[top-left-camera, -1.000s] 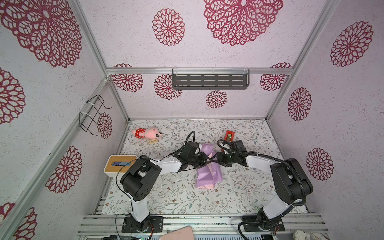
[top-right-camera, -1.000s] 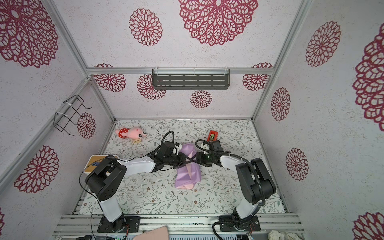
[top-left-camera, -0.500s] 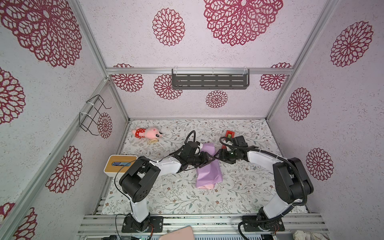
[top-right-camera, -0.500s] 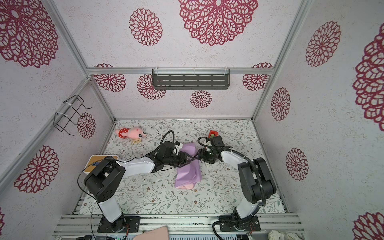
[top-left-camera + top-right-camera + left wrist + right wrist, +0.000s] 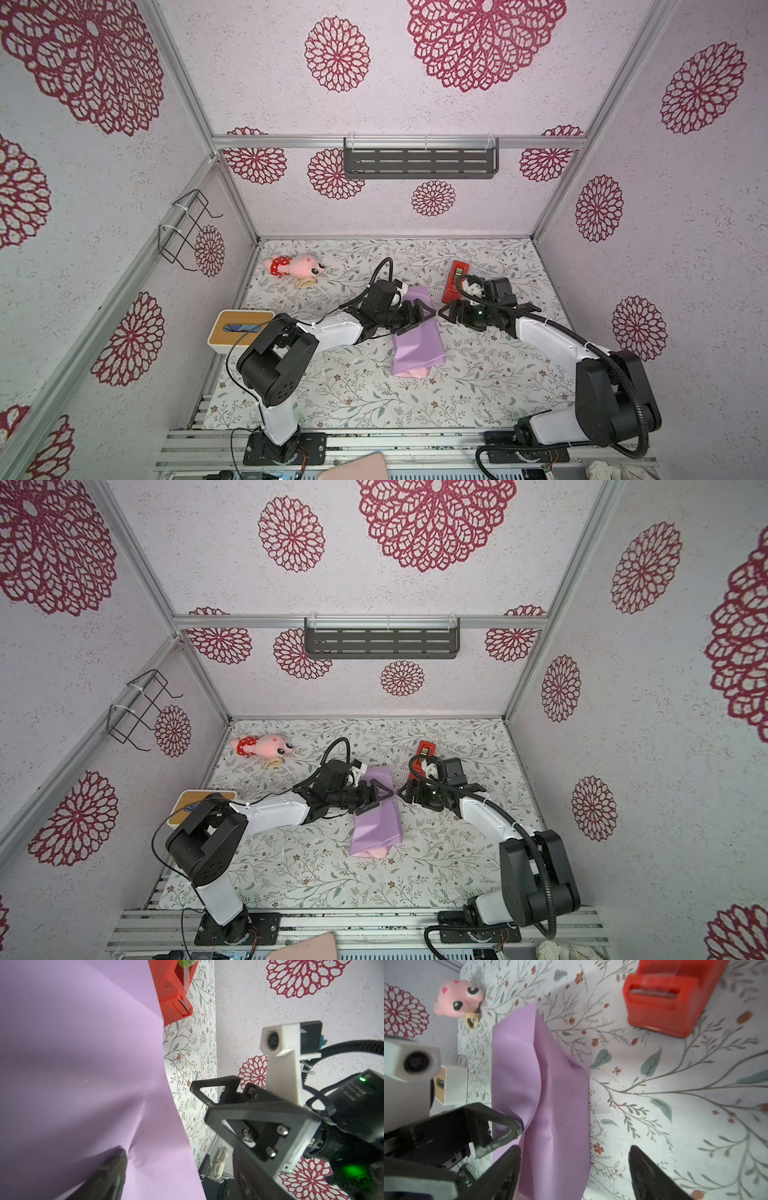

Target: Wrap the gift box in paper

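Now on the tabletop (image 5: 353, 399): the paper (image 5: 417, 345) lies near the centre in both top views, lilac face out, folded into a long bundle with a pink strip showing at its lower end.
Gift box: not seen in any view; likely inside the bundle, under its raised middle part.
Left end effector (image 5: 424, 319): over the upper half of the bundle, jaws spread, gripping nothing. In the right wrist view one finger (image 5: 517, 1127) sits at the paper's overlap, but whether it touches or hangs just above cannot be told.
Right end effector (image 5: 445, 311): just right of the bundle, jaws wide apart and empty, facing the left one.
Step in hand: seemingly letting go after the fold-over, before the seam is fixed.
Doing it well: keep one finger pressing the overlap flat so the loose sheet does not spring open. Send the other arm for tape, and lift away upward rather than sideways, since thin paper drags and creases easily.
Tape dispenser (image 5: 457, 280): red, just upper right of the bundle.
Other things: tissue box (image 5: 239, 328) at the left edge; plush toy (image 5: 297, 268) at upper left.
Writing: none legible on anything.
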`<action>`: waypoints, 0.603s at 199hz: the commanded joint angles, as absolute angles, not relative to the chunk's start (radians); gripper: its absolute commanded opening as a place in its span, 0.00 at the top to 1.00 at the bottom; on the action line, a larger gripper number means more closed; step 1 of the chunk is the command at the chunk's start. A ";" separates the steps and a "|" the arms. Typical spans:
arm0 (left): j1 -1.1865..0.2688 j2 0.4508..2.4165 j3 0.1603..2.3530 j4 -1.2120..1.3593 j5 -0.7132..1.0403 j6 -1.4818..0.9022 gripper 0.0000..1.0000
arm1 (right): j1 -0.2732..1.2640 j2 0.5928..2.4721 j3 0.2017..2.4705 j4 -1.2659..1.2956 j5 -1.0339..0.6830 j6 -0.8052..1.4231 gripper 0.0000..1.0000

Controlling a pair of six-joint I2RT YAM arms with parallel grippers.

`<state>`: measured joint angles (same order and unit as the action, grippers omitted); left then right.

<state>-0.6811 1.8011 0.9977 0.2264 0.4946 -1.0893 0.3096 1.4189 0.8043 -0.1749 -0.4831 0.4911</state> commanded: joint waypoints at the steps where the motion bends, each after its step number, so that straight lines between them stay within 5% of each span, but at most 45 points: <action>1: -0.666 1.838 0.967 0.036 0.373 -1.062 0.14 | 0.334 1.410 0.783 -0.065 -0.566 0.532 0.13; 65: -0.666 1.837 0.987 0.017 0.374 -1.049 0.10 | 0.352 1.484 0.741 -0.001 -0.567 0.552 0.12; 120: -0.654 1.788 1.054 0.002 0.379 -1.024 0.08 | 0.318 1.541 0.692 -0.009 -0.515 0.536 0.22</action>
<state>-0.6815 1.7973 1.0435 0.1474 0.4755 -1.0599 0.3351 1.5372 0.7219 0.0029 -0.5617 0.5419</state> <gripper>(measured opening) 0.918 0.798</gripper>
